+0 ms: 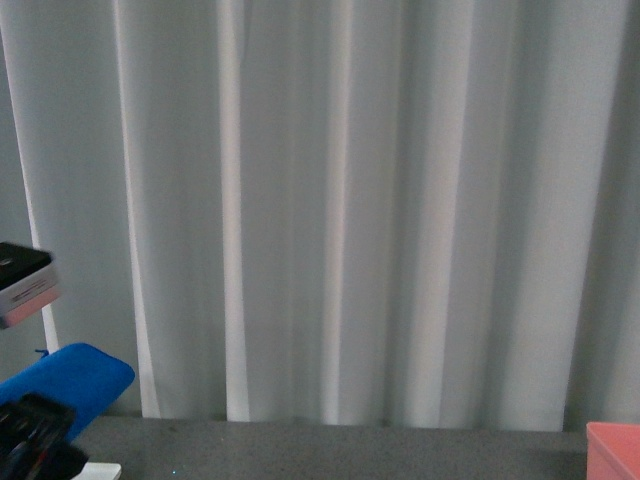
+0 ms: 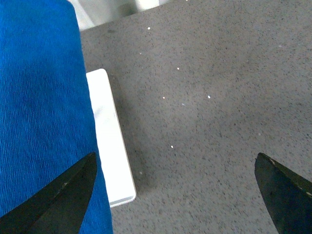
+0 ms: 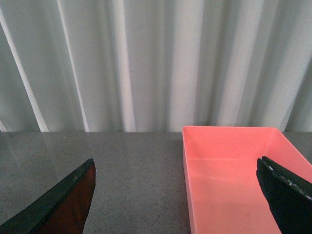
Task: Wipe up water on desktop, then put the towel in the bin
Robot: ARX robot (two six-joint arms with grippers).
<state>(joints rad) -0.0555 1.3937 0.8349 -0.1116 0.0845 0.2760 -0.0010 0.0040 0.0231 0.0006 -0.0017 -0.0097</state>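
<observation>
- Pleated white curtain [image 1: 350, 200]: I see it well ahead of both grippers, behind the desktop's far edge.
- Desktop [image 2: 209, 122]: dark grey and speckled, lying under both grippers.
- Towel [image 2: 39, 97]: royal blue and thick, just outside one finger of my left gripper [image 2: 178, 195]; I cannot tell whether they touch.
- Bin [image 3: 234, 180]: salmon pink, resting on the desktop ahead of my right gripper [image 3: 175, 204], offset toward one finger.
- White tray [image 2: 109, 141]: flat, partly under the towel's edge, beside the same left finger.
- Left gripper: jaws spread wide, desktop and part of the white tray between them.
- Right gripper: jaws spread wide, gripping nothing.
- Bright specks [image 2: 208, 96]: scattered on the desktop ahead of my left gripper.
</observation>
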